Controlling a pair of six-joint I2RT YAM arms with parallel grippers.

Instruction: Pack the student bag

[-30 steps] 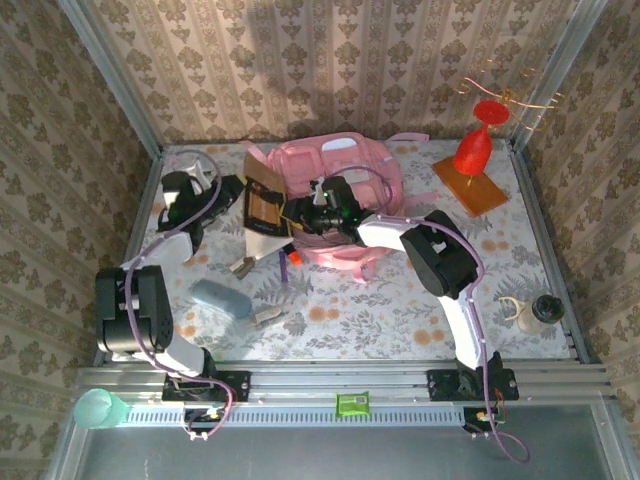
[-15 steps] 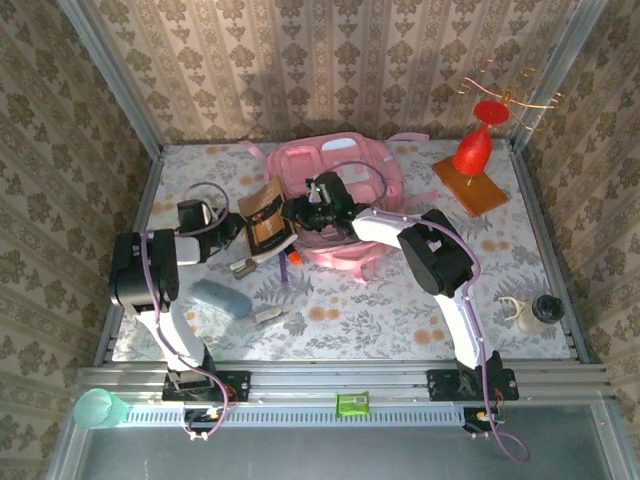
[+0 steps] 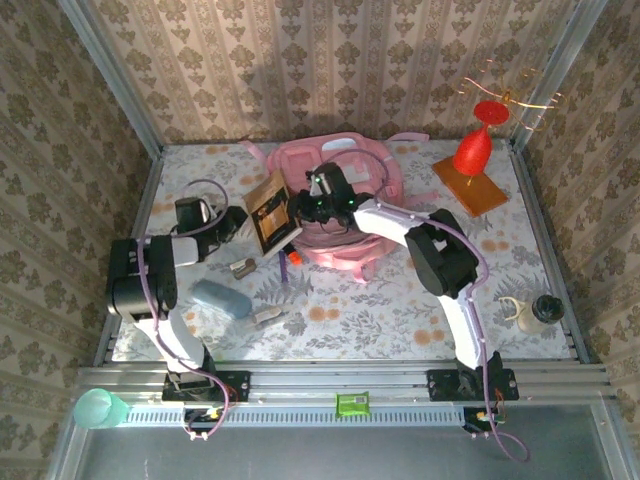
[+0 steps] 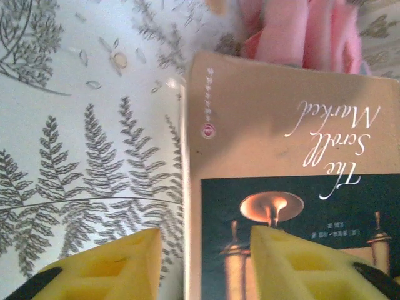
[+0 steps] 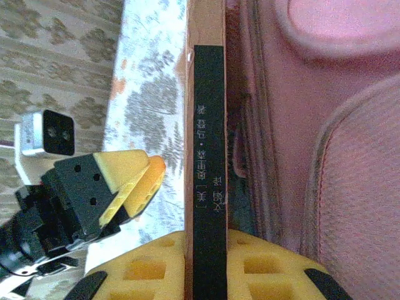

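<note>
The book (image 4: 300, 125) is changing keepers. A moment ago the left claw (image 4: 203, 250) was pinched tight on it. Now its fingers stand apart, one over the bare table (image 4: 94, 125) and the other over the cover, with the book's long edge between them; we cannot tell whether either pad touches the cover. Over the same second the right claw (image 5: 205, 256) has closed in, and its pads are now clamped on the book's two faces, holding it up on edge where before it lay flatter. We read this as a handover just made: the right claw alone carries the book, and the left is free to back away. The bag (image 5: 294, 125) lies right beside the right claw, on the side away from the left claw, its pink wall just past the book's far face with a dark gap between. From the left claw it lies straight ahead, beyond the book's top edge. We judge the book not yet inside; it needs sliding into that gap.
</note>
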